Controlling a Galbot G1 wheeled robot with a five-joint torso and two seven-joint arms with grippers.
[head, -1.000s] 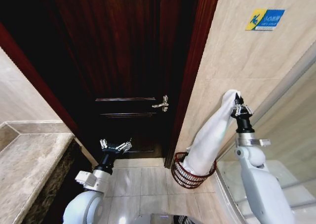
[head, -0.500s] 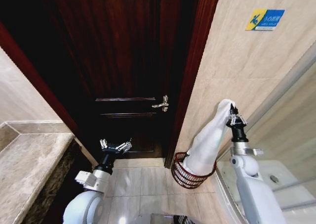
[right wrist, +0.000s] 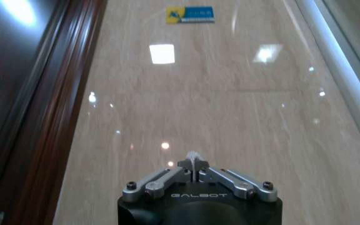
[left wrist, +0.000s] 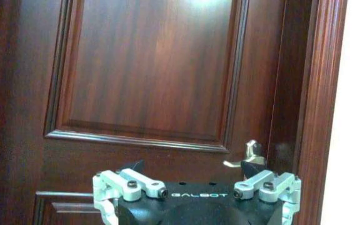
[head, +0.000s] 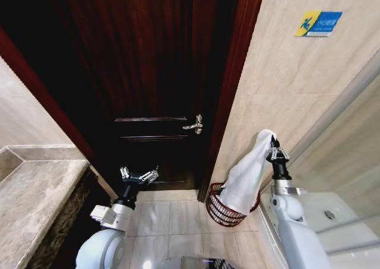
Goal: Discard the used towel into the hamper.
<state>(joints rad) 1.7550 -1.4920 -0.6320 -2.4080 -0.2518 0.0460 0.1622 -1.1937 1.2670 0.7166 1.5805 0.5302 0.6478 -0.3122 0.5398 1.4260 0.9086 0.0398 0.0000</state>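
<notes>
Right end effector (head: 275, 151) lower — limp white towel (head: 249, 174) sagging into ribbed hamper (head: 217, 211).

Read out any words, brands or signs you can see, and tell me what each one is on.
"GALBOT": on the body of the left hand.
"GALBOT": on the body of the right hand, which pinches the towel.
Blue and yellow wall sign: it carries a figure symbol, and its small text is unreadable.

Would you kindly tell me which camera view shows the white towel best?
The head view: the white towel hangs from the right gripper with its lower end in the hamper. The right wrist view shows a white tuft between shut fingers; the left wrist view faces the door.
</notes>
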